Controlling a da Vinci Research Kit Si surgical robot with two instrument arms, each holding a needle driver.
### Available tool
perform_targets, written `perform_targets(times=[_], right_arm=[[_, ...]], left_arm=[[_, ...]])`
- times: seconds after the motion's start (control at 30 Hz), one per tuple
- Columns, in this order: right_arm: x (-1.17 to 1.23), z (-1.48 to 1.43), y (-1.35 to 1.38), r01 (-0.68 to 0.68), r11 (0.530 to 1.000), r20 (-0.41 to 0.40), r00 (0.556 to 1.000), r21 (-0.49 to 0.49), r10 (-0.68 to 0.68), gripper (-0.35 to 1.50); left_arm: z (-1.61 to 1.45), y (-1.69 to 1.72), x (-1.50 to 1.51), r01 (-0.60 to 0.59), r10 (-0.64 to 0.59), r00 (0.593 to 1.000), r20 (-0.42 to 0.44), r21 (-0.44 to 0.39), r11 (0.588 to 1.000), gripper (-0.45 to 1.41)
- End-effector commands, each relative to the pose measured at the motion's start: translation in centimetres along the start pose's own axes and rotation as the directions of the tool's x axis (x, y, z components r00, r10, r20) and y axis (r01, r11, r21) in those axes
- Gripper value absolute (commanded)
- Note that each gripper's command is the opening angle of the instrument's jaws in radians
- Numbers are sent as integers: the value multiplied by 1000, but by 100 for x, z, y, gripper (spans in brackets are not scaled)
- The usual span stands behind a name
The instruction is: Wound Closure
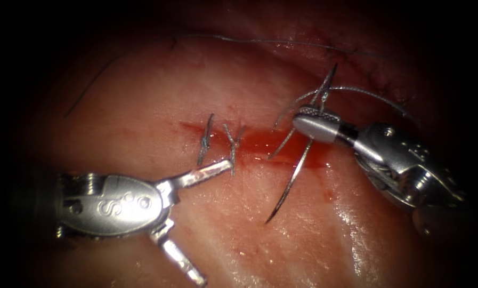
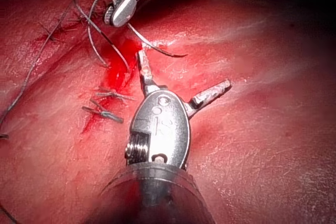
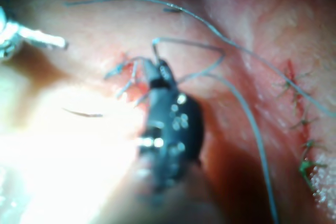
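The thin curved steel needle (image 1: 294, 176) hangs free of the pink pork tissue (image 1: 143, 96), above the right end of the red, fluid-filled cut (image 1: 265, 144), its point aimed down. My right fingers (image 1: 316, 125) clamp it high on its curve, grey thread (image 1: 366, 93) looping beside them. Two knotted stitches (image 1: 217, 141) already cross the cut's left part; the right part gapes. My left fingers (image 1: 196, 224) are spread wide, holding nothing.

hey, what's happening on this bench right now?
The right tool has its jaws shut on the curved needle, gripped partway along its curve over the cut in the tissue; the needle point hangs free. Thread loops behind it. The left tool sits open, holding nothing, beside earlier stitches.
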Motion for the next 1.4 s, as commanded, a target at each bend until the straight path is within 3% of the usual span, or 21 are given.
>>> perform_targets(times=[0.03, 0.1, 0.23, 0.3, 0.33, 0.43, 0.77, 0.93, 1.07, 1.1, 1.4], right_arm=[[-11, 4, 1, 99, 995, -9, 995, 13, -99, -35], [-11, 3, 0, 245, 969, -29, 969, 43, -243, -35], [-10, 3, 0, 377, 923, -70, 926, 82, -372, -35], [-10, 3, 0, 419, 903, -84, 907, 90, -413, -35], [-10, 2, -1, 446, 890, -94, 894, 96, -438, -35], [-10, 1, -3, 498, 863, -102, 866, 89, -489, -35], [-3, 1, -19, 612, 787, -126, 789, 78, -601, -35], [-2, 5, -20, 656, 752, -127, 752, 64, -646, -35], [-2, 8, -23, 708, 704, -134, 704, 53, -697, -35], [-1, 8, -25, 736, 675, -135, 674, 45, -726, -35], [1, 17, -27, 809, 587, -142, 584, 25, -799, -35]], left_arm=[[8, 1, -13, 16, -16, 999, 28, 13, 1000, 47], [11, -6, -22, 35, -38, 997, 70, 40, 999, 22], [17, -21, -39, 84, -97, 984, 148, 97, 992, -8], [21, -29, -47, 109, -130, 972, 198, 112, 988, -13], [27, -37, -57, 111, -138, 953, 268, 115, 987, -18], [34, -50, -72, 112, -142, 933, 331, 108, 988, -26], [41, -97, -116, 102, -160, 885, 437, 154, 983, -30], [48, -106, -118, 102, -169, 882, 441, 171, 980, -30], [60, -110, -117, 112, -176, 878, 445, 166, 980, -25], [65, -113, -116, 120, -185, 876, 445, 170, 978, -23], [77, -140, -119, 109, -171, 871, 461, 157, 982, -25]])
